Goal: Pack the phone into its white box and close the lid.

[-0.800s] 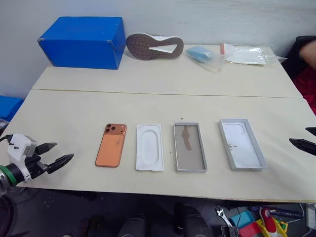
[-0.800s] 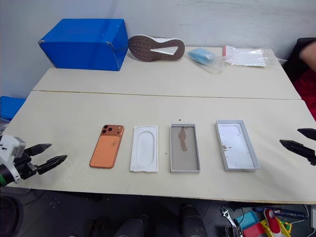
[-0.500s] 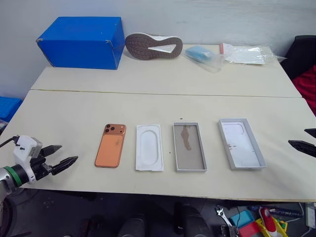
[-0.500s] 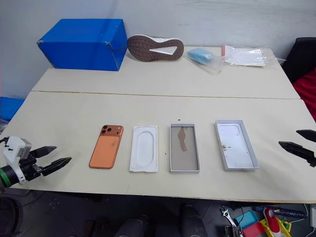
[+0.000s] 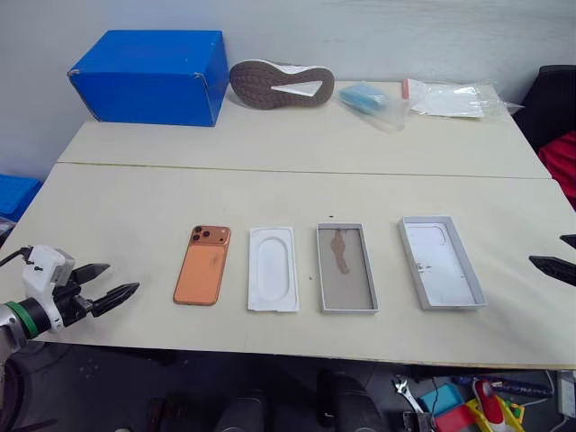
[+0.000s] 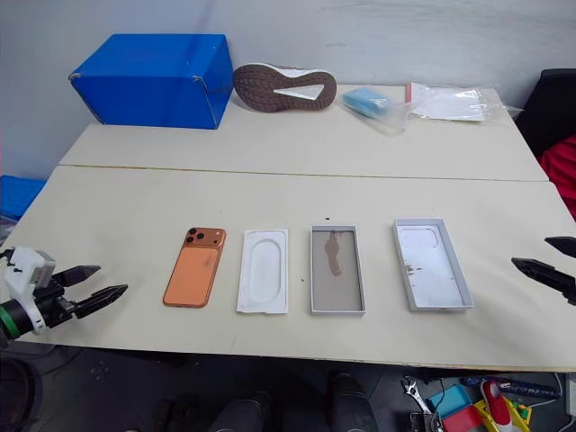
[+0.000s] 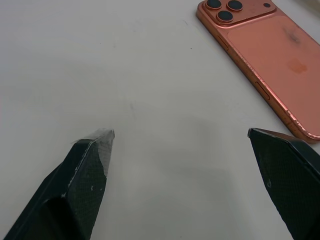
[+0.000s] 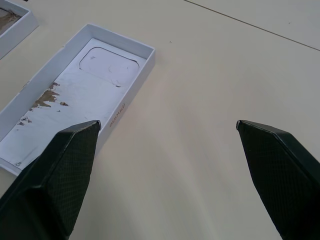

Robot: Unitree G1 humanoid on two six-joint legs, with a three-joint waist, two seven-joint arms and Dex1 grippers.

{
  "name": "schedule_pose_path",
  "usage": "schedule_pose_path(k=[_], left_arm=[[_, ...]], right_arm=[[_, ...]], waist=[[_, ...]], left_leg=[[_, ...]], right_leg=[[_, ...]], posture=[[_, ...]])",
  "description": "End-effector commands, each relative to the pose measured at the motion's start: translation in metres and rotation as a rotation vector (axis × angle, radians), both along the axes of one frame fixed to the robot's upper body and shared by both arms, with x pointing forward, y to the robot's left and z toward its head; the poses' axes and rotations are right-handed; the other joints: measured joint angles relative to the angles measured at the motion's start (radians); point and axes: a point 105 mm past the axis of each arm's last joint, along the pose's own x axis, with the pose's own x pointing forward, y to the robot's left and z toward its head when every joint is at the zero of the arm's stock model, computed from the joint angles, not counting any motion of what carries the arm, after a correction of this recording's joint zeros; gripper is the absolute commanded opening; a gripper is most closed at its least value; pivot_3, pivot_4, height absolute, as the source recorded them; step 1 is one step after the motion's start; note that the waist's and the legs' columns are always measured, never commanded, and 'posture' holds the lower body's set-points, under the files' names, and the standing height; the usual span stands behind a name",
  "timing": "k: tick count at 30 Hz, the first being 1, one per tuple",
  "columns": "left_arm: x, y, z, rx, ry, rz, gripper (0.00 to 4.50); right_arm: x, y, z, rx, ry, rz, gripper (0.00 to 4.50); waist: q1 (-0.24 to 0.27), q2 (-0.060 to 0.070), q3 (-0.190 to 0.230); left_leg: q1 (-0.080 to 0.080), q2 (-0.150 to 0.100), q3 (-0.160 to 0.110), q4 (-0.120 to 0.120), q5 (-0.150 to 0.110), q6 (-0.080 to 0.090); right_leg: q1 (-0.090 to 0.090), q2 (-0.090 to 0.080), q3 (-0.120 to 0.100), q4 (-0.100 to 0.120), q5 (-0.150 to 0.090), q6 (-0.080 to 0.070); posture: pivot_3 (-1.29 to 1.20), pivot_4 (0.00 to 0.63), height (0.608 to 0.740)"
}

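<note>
Nothing packed yet, judging by the layout: table [image 5: 297, 180] across the whole middle of the head view, four parts lying in a row near its lower edge, none nested in another. Big blue box [image 5: 148, 76] at upper left, shoe [image 5: 282, 84] and plastic bags [image 5: 423, 97] along the top edge, all well apart from the row and out of the working lane. Lid [image 5: 441, 262] at right of the row, hollow side up, empty. White box [image 5: 346, 267] just left of it, grey-brown floor bare. White moulded insert [image 5: 273, 268] next, then phone [image 5: 202, 264] at the left end, camera side up, untouched. Left to do, all of it: phone into white box, lid over the top. Narrow gaps between neighbours in the row, wide bare tabletop above it, front table edge close below it. Left gripper [image 5: 101, 286] at lower left, fingers spread wide, empty, near the phone but apart. Right gripper [image 6: 549, 259] at the right edge, fingers wide, empty, beside the lid.
</note>
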Motion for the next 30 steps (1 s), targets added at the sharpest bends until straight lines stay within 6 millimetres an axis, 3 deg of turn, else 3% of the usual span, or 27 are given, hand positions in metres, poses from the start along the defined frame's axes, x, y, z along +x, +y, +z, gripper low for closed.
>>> schedule_pose_path(k=[1, 5, 12, 14, 19, 25, 30], left_arm=[[0.006, -0.001, 0.012, 0.021, -0.021, -0.015, 4.5], [0.009, -0.014, 0.018, -0.025, 0.007, -0.068, 4.5], [-0.001, -0.071, 0.033, -0.22, 0.162, -0.33, 4.5], [0.001, -0.092, 0.036, -0.291, 0.265, -0.382, 4.5], [-0.007, -0.126, 0.033, -0.356, 0.471, -0.504, 4.5], [-0.001, -0.161, 0.032, -0.468, 0.671, -0.545, 4.5], [-0.003, -0.177, 0.012, -0.407, 0.762, -0.53, 4.5]], right_arm=[[-0.001, 0.002, 0.014, -0.042, -0.067, 0.01, 4.45], [0.0, 0.022, 0.02, -0.062, -0.09, 0.085, 4.45], [-0.009, 0.112, 0.033, -0.027, -0.092, 0.385, 4.45], [-0.018, 0.147, 0.03, -0.052, -0.085, 0.512, 4.45], [-0.03, 0.198, 0.027, -0.075, -0.122, 0.693, 4.45], [-0.041, 0.231, 0.017, -0.071, -0.136, 0.829, 4.45], [-0.042, 0.242, 0.011, -0.067, -0.154, 0.849, 4.45]], waist=[[0.001, 0.0, 0.0], [0.0, 0.0, 0.0], [0.0, 0.0, 0.0], [0.008, 0.0, 0.0], [0.014, -0.001, 0.0], [0.023, -0.004, 0.001], [0.022, -0.005, 0.001]], left_leg=[[0.0, 0.0, 0.0, 0.0, 0.0, 0.0], [0.0, 0.0, 0.0, 0.0, 0.0, 0.0], [0.0, 0.001, -0.001, 0.001, 0.0, -0.001], [0.0, 0.001, -0.001, 0.001, 0.0, -0.001], [-0.001, 0.0, -0.002, 0.001, 0.0, -0.002], [-0.002, 0.0, -0.002, 0.003, 0.001, -0.002], [-0.002, 0.0, -0.002, 0.003, 0.002, -0.003]], right_leg=[[0.0, 0.0, 0.0, 0.0, 0.0, 0.0], [0.0, 0.0, 0.0, 0.001, 0.0, 0.0], [0.0, 0.001, 0.0, 0.004, 0.0, 0.0], [0.0, 0.001, 0.0, 0.004, 0.0, 0.0], [0.0, 0.001, -0.001, 0.004, 0.0, 0.001], [0.0, 0.002, -0.003, 0.004, 0.0, 0.001], [-0.001, 0.002, -0.004, 0.004, 0.0, 0.001]], posture=[[0.0, 0.15, 0.74], [0.0, 0.15, 0.74], [0.0, 0.15, 0.74], [0.0, 0.15, 0.74], [0.0, 0.15, 0.74], [0.0, 0.15, 0.74], [0.0, 0.15, 0.74]])
